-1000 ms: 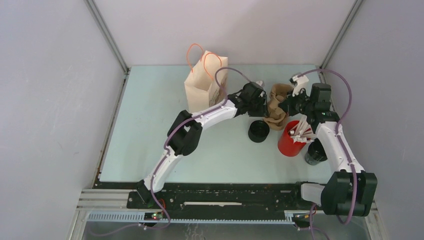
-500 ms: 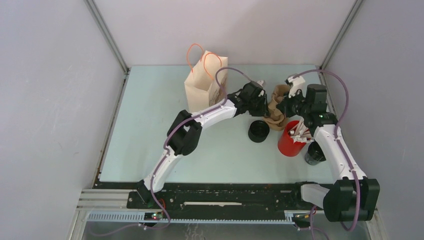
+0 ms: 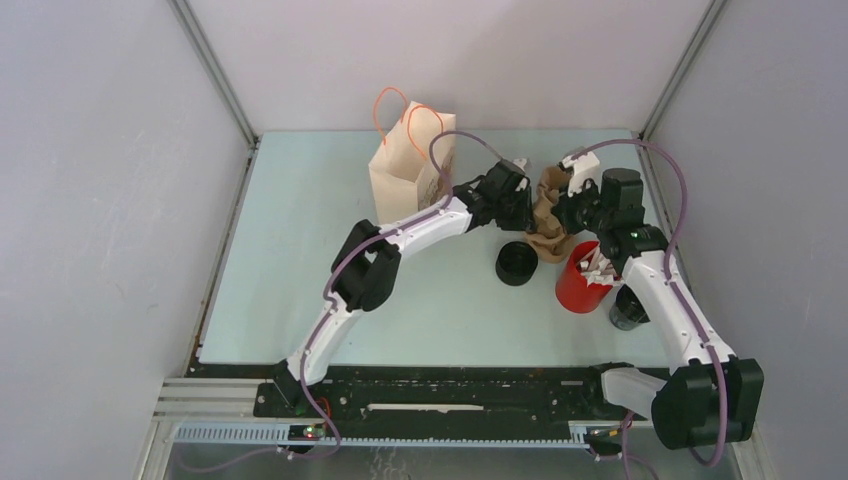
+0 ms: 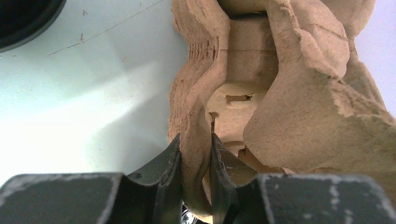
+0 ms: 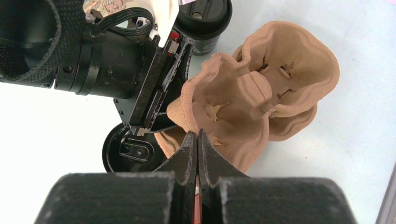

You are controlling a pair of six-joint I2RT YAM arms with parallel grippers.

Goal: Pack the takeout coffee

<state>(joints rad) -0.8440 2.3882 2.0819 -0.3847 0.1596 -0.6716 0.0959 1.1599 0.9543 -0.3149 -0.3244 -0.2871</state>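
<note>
Left fingers astride pulp carrier

Lab test cell: grey panels, aluminium rails.

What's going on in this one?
Both arms have hold of the brown pulp cup carrier towards the far right of the table. The left tool is shut on one of its walls, and the right tool is pinched on its rim from the other side. The black coffee cup stands on the table beside the carrier, ungripped and not yet in it. The paper bag stands upright further left.
</note>
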